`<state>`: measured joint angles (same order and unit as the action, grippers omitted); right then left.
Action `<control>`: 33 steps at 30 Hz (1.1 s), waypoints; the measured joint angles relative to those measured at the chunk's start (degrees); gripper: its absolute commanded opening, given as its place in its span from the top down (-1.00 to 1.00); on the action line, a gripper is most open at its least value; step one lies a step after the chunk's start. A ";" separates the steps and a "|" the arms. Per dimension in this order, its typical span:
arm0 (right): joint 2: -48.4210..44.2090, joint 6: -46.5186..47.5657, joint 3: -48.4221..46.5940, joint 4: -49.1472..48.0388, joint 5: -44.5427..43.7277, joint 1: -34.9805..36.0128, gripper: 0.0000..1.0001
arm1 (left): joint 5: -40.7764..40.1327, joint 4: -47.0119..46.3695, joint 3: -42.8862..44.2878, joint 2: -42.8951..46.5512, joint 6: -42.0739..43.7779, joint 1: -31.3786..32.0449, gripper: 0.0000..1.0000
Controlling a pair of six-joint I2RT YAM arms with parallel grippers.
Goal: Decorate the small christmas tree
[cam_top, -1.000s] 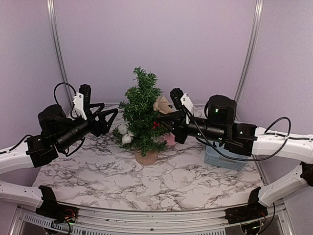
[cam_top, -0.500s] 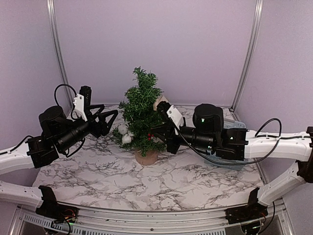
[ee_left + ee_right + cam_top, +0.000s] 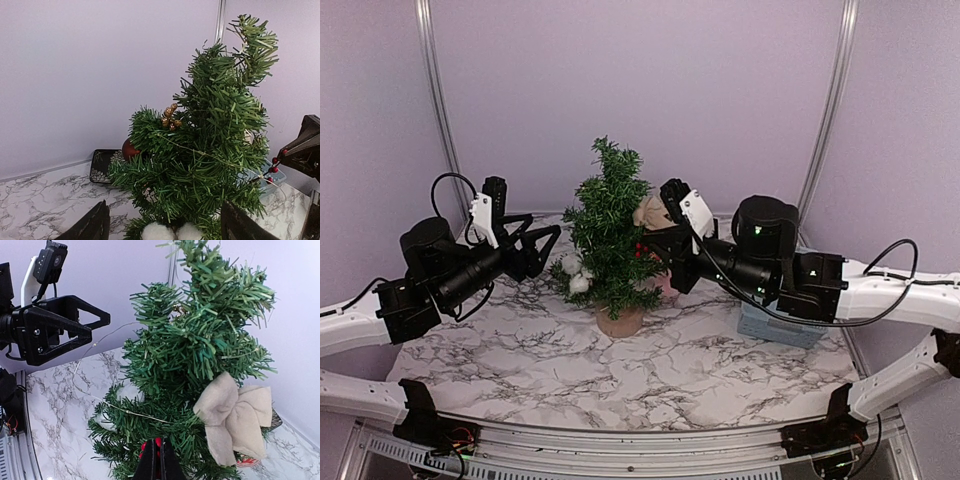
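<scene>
The small christmas tree stands upright on its round tan base, near the middle of the marble-patterned counter and towards the back. It already carries several decorations:

- a beige fabric bow on its right side
- a gold berry cluster
- a red bauble
- white fluffy balls low on the left
- a fine wire strand running through the branches

The right end effector is at the tree's right flank, its fingers pressed together on a red berry sprig. The left end effector hovers just left of the tree, fingers spread wide and holding nothing. A pale blue basket sits on the counter beneath the right arm.

We judge the step in hand to be seating the sprig. To do it well, we would push it deep between the needles below the bow until the branches grip it, then part the fingers slowly. The tree looks light, so the left end effector could steady it from the far side.

Needles hide the sprig's stem and the branch it touches. The right wrist view shows only the fingertips at its bottom edge. A dark patterned object behind the tree is too partial to name.
</scene>
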<state>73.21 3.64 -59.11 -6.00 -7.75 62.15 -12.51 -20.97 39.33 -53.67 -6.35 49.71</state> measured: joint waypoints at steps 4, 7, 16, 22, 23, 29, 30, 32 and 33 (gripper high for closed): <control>0.26 0.31 -0.33 0.02 -1.27 0.00 1.00 | 0.02 -0.26 0.00 -0.09 0.04 -0.13 -0.53; 1.49 0.70 -0.35 0.04 -2.03 0.00 1.00 | 0.00 -0.28 0.00 -0.13 0.04 -0.13 -0.53; 6.08 1.14 -1.95 0.57 -4.20 -0.02 1.00 | 0.02 -0.63 0.00 -0.13 0.11 -0.44 -0.53; 7.45 1.38 -2.14 0.59 -5.05 -0.02 1.00 | 0.02 -0.66 0.00 -0.15 0.13 -0.57 -0.53; 7.56 1.40 -2.14 0.61 -5.27 0.00 1.00 | 0.02 -0.66 0.00 -0.15 0.13 -0.61 -0.53; 7.69 2.12 -2.14 0.66 -5.90 0.00 0.99 | 0.00 -0.68 0.00 -0.37 0.20 -0.70 -0.53; 7.78 2.23 -2.14 0.72 -5.90 -0.02 0.98 | 0.00 -0.68 0.00 -0.42 0.20 -0.70 -0.53; 7.93 2.38 -2.16 0.96 -5.88 -0.02 0.95 | 0.02 -0.70 0.00 -0.46 0.26 -0.70 -0.54; 7.98 2.40 -2.16 1.14 -5.86 -0.02 0.93 | 0.02 -0.70 0.00 -0.46 0.28 -0.70 -0.54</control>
<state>81.19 6.04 -61.28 -4.86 -13.61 62.13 -12.49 -21.67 39.33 -54.13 -6.07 49.01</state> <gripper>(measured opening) 0.016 0.765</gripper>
